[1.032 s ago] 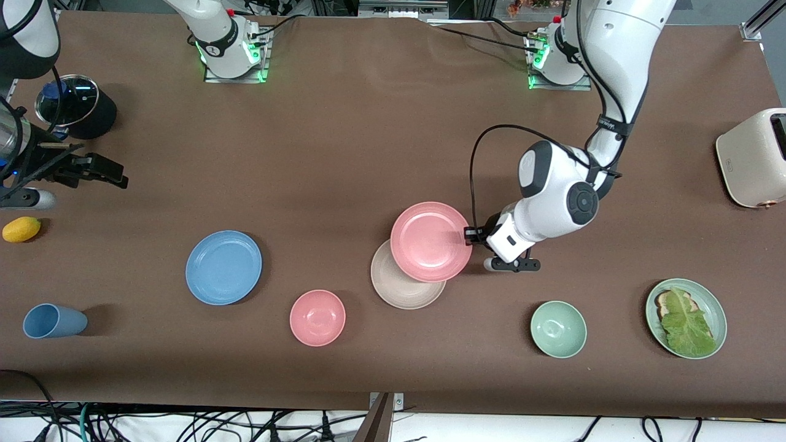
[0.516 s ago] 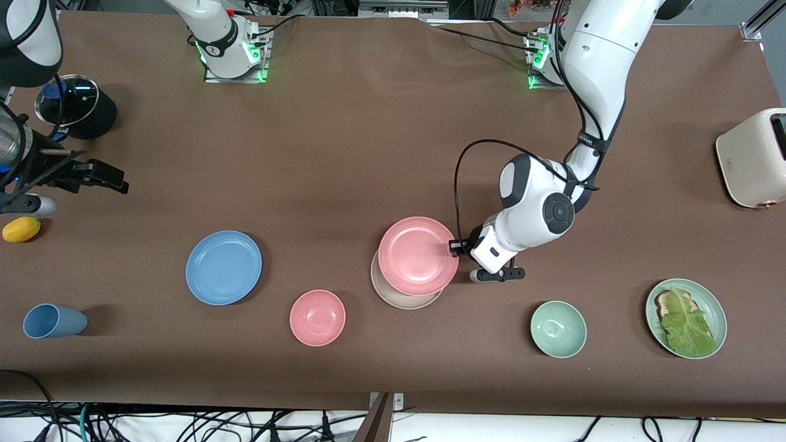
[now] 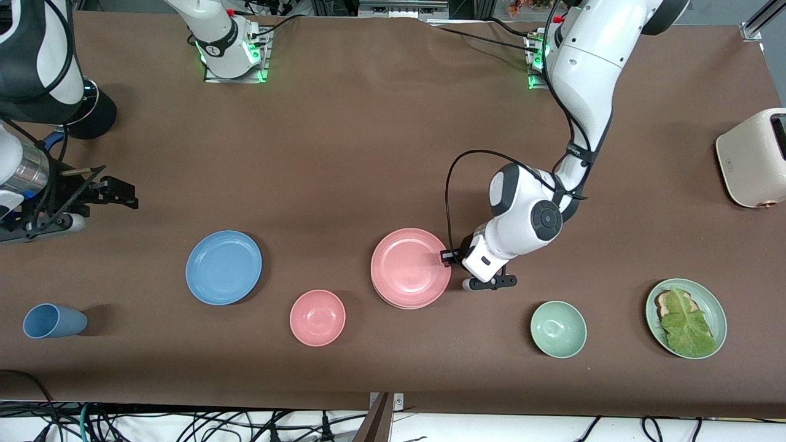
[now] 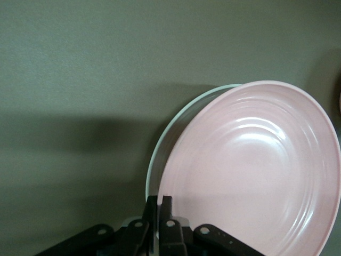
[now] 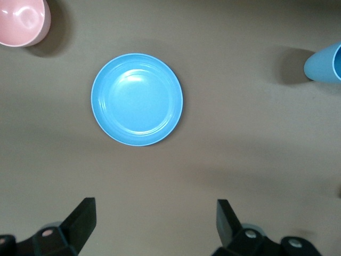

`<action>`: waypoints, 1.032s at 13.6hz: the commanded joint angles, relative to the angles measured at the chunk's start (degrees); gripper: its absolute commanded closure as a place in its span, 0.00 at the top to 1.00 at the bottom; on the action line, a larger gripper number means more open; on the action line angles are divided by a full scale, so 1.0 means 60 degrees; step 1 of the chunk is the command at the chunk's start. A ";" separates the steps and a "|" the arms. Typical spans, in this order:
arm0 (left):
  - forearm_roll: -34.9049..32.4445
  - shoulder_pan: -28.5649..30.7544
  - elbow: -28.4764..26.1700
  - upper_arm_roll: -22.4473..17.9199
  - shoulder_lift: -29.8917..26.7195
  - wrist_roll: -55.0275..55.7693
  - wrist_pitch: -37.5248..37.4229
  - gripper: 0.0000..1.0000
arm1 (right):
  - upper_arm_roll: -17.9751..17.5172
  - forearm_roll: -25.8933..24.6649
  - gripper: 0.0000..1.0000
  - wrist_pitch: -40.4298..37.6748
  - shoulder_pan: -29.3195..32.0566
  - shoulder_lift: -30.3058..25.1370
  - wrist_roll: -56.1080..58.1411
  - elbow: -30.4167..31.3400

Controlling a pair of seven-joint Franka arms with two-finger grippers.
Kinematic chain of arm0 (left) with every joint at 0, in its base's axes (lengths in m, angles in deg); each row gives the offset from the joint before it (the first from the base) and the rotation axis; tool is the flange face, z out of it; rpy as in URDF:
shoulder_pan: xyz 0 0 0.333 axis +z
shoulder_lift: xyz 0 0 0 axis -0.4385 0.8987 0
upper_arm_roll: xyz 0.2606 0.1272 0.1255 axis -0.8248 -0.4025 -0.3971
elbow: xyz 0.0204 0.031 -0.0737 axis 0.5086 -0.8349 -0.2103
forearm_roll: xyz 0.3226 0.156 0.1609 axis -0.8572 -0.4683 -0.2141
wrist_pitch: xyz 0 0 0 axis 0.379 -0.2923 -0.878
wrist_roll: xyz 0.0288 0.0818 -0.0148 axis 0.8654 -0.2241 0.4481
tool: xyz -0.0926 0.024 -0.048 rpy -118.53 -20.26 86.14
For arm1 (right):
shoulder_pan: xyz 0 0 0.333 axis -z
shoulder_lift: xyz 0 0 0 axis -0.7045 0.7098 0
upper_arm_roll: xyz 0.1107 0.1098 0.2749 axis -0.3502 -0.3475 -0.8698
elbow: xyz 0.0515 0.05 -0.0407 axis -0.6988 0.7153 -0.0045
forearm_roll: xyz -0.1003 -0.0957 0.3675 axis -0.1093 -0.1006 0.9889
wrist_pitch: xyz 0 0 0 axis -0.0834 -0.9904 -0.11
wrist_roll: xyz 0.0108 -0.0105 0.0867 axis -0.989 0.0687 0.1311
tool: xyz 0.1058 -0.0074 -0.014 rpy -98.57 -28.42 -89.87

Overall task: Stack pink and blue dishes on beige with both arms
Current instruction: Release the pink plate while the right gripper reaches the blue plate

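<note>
Left wrist view: left gripper (image 4: 159,224) pinches the pink plate's (image 4: 250,170) rim over the beige plate (image 4: 160,154) — right gripper (image 5: 154,224) (spread wide, empty) hovers beside the blue plate (image 5: 137,99).

front: high, facing robots | right wrist: downward, shares blue plate (image 5: 137,99) | left wrist: close

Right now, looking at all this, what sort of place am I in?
Most likely a robotics lab set up as a pretend kitchen. Two robot arms are bolted to a brown table; the left gripper holds a pink plate, the right gripper hangs open. A toaster and loose cables fit too.
</note>
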 commanded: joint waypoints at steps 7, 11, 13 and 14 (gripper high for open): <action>-0.0223 -0.0167 0.0350 -0.0149 0.0386 0.0179 0.0153 0.07 | -0.0056 -0.0212 1.00 0.2008 0.0058 0.2218 0.0126 -0.0246; -0.0208 -0.0093 0.0350 -0.0164 0.0445 0.0120 0.0197 0.35 | -0.0070 -0.0110 1.00 0.3708 -0.0016 0.3522 0.0038 -0.0246; -0.0208 -0.0079 0.0350 -0.0164 0.0416 0.0120 0.0197 0.55 | -0.0070 -0.0095 0.99 0.4076 -0.0016 0.3802 0.0023 -0.0246; -0.0194 -0.0079 0.0350 -0.0164 0.0373 0.0192 0.0197 0.67 | -0.0085 -0.0095 0.99 0.4208 -0.0016 0.3919 0.0023 -0.0246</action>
